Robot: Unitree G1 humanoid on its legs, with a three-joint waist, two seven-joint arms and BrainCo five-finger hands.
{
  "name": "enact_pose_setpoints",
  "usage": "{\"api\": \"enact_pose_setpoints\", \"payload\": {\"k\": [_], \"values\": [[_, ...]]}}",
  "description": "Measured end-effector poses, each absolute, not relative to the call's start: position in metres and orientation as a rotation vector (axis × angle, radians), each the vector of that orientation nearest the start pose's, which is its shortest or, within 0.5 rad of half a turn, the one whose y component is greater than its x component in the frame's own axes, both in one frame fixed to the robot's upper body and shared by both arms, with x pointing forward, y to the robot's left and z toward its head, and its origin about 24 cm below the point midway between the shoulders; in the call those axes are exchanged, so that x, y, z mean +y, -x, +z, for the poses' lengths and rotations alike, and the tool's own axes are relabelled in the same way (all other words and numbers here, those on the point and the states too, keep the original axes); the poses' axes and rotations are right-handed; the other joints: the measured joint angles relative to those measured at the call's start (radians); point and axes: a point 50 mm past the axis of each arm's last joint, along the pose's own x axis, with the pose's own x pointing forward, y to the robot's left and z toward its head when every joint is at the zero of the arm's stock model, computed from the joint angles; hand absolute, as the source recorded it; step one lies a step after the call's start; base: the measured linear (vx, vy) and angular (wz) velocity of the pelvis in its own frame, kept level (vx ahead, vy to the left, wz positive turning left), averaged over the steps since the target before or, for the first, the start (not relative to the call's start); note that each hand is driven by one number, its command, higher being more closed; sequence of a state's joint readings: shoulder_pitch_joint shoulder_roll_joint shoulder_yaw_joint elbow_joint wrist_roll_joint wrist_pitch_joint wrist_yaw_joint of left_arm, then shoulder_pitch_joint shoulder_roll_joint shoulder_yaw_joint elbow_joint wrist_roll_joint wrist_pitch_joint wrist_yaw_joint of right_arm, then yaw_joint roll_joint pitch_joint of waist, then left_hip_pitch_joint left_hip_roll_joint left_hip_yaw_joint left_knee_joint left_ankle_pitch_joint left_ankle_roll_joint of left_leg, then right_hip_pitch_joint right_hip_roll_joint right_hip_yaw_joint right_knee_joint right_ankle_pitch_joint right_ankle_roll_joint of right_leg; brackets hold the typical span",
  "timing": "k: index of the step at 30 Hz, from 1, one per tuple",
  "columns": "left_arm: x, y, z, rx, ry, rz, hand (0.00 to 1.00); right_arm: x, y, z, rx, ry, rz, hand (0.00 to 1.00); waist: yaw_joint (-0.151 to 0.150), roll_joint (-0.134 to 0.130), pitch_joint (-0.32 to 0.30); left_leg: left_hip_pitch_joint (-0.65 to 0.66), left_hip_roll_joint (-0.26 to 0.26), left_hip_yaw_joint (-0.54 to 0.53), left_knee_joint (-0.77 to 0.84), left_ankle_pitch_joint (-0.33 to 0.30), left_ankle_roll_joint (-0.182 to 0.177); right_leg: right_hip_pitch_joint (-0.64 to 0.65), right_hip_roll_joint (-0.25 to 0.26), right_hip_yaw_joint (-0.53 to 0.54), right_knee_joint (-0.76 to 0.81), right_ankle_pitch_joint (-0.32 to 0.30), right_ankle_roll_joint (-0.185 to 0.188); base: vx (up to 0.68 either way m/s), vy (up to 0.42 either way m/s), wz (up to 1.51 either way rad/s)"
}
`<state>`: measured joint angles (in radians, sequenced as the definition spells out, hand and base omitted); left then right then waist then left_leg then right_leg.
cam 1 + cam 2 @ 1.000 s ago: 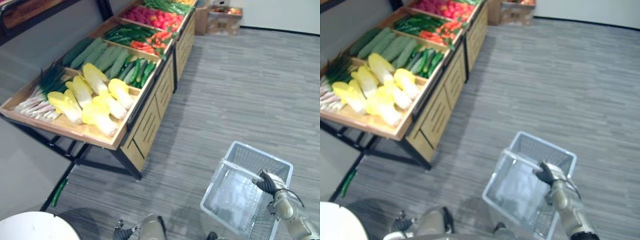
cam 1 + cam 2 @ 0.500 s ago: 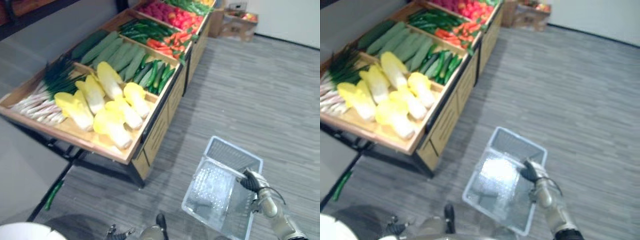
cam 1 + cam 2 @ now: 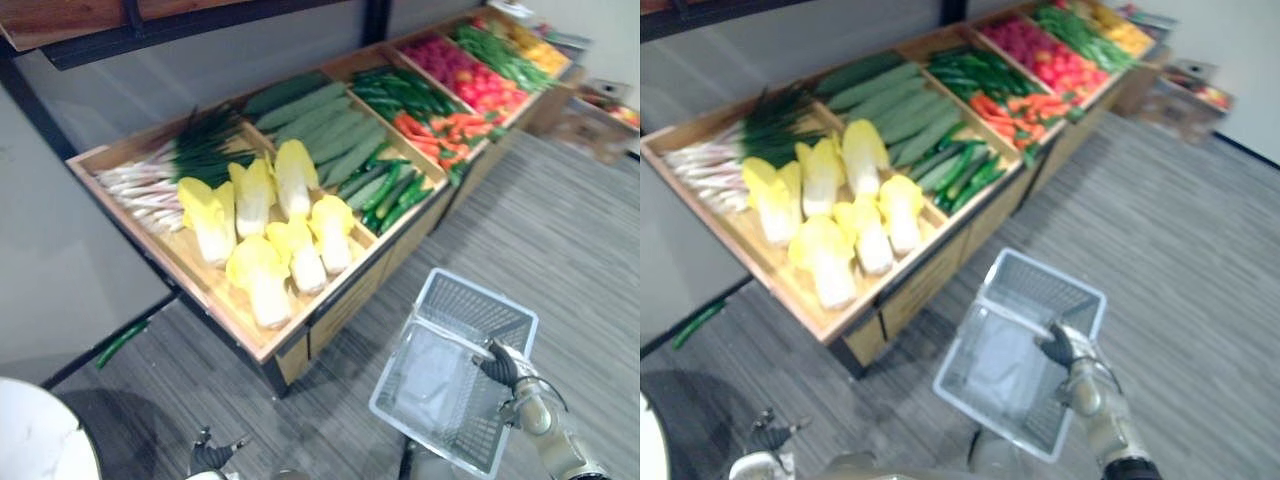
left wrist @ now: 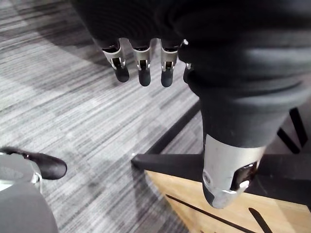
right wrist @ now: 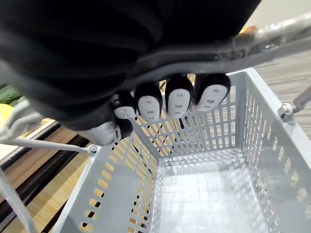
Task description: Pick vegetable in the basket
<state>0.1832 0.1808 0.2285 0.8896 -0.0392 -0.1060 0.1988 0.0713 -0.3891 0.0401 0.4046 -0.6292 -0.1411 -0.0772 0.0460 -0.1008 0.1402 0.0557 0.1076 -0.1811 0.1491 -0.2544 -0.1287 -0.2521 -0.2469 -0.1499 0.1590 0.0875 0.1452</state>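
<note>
Step in hand: the approach, as I read it. Nothing has been picked yet and the basket (image 3: 452, 298) is empty.
Right hand (image 3: 503, 367): fingers curled round the basket's handle (image 5: 274, 28), carrying it at the lower right of the frame.
Left hand (image 4: 140, 68): hangs low beside the desk's dark leg, with its fingers straight and loose, holding nothing.
Vegetables: nearly all on the desk (image 3: 185, 270), well apart from both hands. The napa cabbages (image 3: 262, 285) lie nearest, in the front bin at centre frame. The spring onions (image 3: 150, 180) are to their left. The pale long cucumbers (image 3: 335, 130) and the small dark cucumbers (image 3: 385, 195) are behind them.
Next move: probably closing in on the desk and raising the free left hand to the front bin. A cabbage looks bulky and would need a wide grasp, so the basket has to be held level beside it.
Desk: a long wooden run of slanted bins on a black frame with slatted fronts. Red produce (image 3: 470, 85) fills the far bins at the upper right.
Room: a grey striped floor (image 3: 570, 240) and a plain grey wall behind the desk. One green vegetable (image 3: 122, 340) lies on the floor under the desk at the left.
</note>
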Motion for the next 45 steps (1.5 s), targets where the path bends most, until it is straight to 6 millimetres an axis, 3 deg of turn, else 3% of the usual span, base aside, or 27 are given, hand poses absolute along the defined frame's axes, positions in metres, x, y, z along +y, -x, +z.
{"api": "enact_pose_setpoints", "payload": {"k": [1, 2, 3, 5, 6, 7, 9, 11, 12, 16, 21, 25, 26, 37, 45], "values": [[0.258, -0.083, -0.139, 0.941, -0.115, 0.544, 0.0, -0.246, -0.215, -0.033, 0.32, 1.012, 0.104, 1.0, 0.005, 0.038, -0.011, -0.002, 0.042, -0.006, 0.001, 0.0, -0.013, 0.001, 0.034, -0.032, 0.008, -0.02, -0.027, 0.36, -0.467, 0.78], [0.248, -0.077, -0.143, 0.961, -0.055, 0.579, 0.0, -0.246, -0.219, -0.03, 0.31, 1.021, 0.103, 1.0, 0.014, 0.078, -0.02, -0.03, 0.095, 0.003, 0.007, 0.033, -0.048, 0.003, 0.076, -0.076, 0.008, -0.041, -0.055, 0.36, -0.397, 0.62], [0.244, -0.073, -0.146, 0.976, -0.016, 0.611, 0.0, -0.247, -0.221, -0.029, 0.308, 1.024, 0.103, 1.0, 0.014, 0.099, -0.023, -0.068, 0.122, 0.0, 0.029, 0.085, -0.066, 0.01, 0.092, -0.123, 0.016, -0.052, -0.074, 0.34, -0.396, 0.71], [0.244, -0.071, -0.147, 0.973, 0.036, 0.668, 0.0, -0.249, -0.22, -0.032, 0.327, 1.026, 0.11, 1.0, 0.007, 0.095, -0.02, -0.12, 0.131, 0.019, 0.074, 0.19, -0.059, 0.048, 0.093, -0.198, 0.004, -0.073, -0.107, 0.26, -0.384, 1.08], [0.245, -0.07, -0.147, 0.973, 0.033, 0.677, 0.0, -0.251, -0.218, -0.035, 0.344, 1.029, 0.117, 1.0, 0.002, 0.068, -0.004, -0.147, 0.139, 0.072, 0.12, 0.249, -0.05, 0.102, 0.093, -0.241, -0.028, -0.079, -0.117, 0.22, -0.359, 1.12], [0.245, -0.07, -0.147, 0.974, 0.033, 0.676, 0.0, -0.252, -0.217, -0.036, 0.35, 1.031, 0.12, 1.0, 0.003, 0.066, -0.003, -0.16, 0.147, 0.117, 0.141, 0.265, -0.046, 0.125, 0.093, -0.26, -0.044, -0.08, -0.119, 0.2, -0.357, 0.9], [0.241, -0.07, -0.148, 0.979, 0.041, 0.669, 0.0, -0.258, -0.216, -0.033, 0.355, 1.058, 0.119, 1.0, -0.001, 0.067, -0.003, -0.178, 0.172, 0.359, 0.166, 0.265, -0.037, 0.186, 0.095, -0.326, -0.086, -0.085, -0.127, 0.13, -0.227, 0.72], [0.241, -0.072, -0.147, 0.974, 0.041, 0.668, 0.0, -0.262, -0.215, -0.033, 0.359, 1.062, 0.112, 1.0, -0.011, 0.074, -0.005, -0.191, 0.175, 0.532, 0.129, 0.282, -0.004, 0.193, 0.105, -0.364, -0.107, -0.086, -0.127, 0.05, -0.021, 0.63], [0.242, -0.076, -0.147, 0.965, 0.04, 0.667, 0.0, -0.261, -0.211, -0.034, 0.363, 1.054, 0.109, 1.0, -0.018, 0.085, -0.011, -0.184, 0.168, 0.563, 0.082, 0.284, -0.002, 0.189, 0.109, -0.39, -0.118, -0.086, -0.127, 0.01, 0.026, 0.63], [0.243, -0.086, -0.144, 0.941, 0.04, 0.661, 0.0, -0.254, -0.197, -0.047, 0.406, 1.017, 0.122, 1.0, -0.014, 0.088, -0.01, -0.148, 0.139, 0.544, -0.108, 0.286, -0.004, 0.195, 0.135, -0.443, -0.174, -0.056, -0.111, -0.02, 0.095, 0.47], [0.246, -0.087, -0.143, 0.934, 0.03, 0.667, 0.0, -0.251, -0.196, -0.049, 0.4, 1.005, 0.124, 1.0, -0.014, 0.085, -0.004, -0.137, 0.094, 0.526, -0.126, 0.293, 0.006, 0.229, 0.121, -0.444, -0.244, -0.001, -0.094, -0.03, 0.101, 0.1], [0.25, -0.086, -0.142, 0.931, 0.017, 0.67, 0.0, -0.246, -0.196, -0.051, 0.401, 0.981, 0.126, 1.0, -0.012, 0.089, -0.004, -0.118, 0.085, 0.524, -0.156, 0.295, 0.009, 0.24, 0.121, -0.441, -0.264, 0.007, -0.087, -0.04, 0.048, -0.01], [0.256, -0.088, -0.14, 0.924, -0.012, 0.655, 0.0, -0.245, -0.181, -0.066, 0.482, 0.927, 0.157, 1.0, -0.014, 0.063, -0.03, -0.069, 0.058, 0.507, -0.217, 0.304, 0.019, 0.256, 0.114, -0.419, -0.264, 0.016, -0.079, 0.0, 0.0, 0.0], [0.256, -0.085, -0.142, 0.942, -0.007, 0.659, 0.0, -0.247, -0.184, -0.068, 0.495, 0.912, 0.145, 1.0, -0.014, 0.071, -0.034, -0.074, 0.058, 0.517, -0.226, 0.304, 0.019, 0.24, 0.114, -0.41, -0.264, 0.016, -0.079, 0.0, 0.0, -0.02], [0.258, -0.081, -0.143, 0.958, 0.0, 0.671, 0.0, -0.267, -0.182, -0.075, 0.587, 0.854, 0.054, 1.0, -0.016, 0.096, -0.047, -0.07, 0.044, 0.495, -0.243, 0.306, 0.022, 0.235, 0.098, -0.406, -0.237, 0.016, -0.078, 0.02, 0.017, 0.06]]}}
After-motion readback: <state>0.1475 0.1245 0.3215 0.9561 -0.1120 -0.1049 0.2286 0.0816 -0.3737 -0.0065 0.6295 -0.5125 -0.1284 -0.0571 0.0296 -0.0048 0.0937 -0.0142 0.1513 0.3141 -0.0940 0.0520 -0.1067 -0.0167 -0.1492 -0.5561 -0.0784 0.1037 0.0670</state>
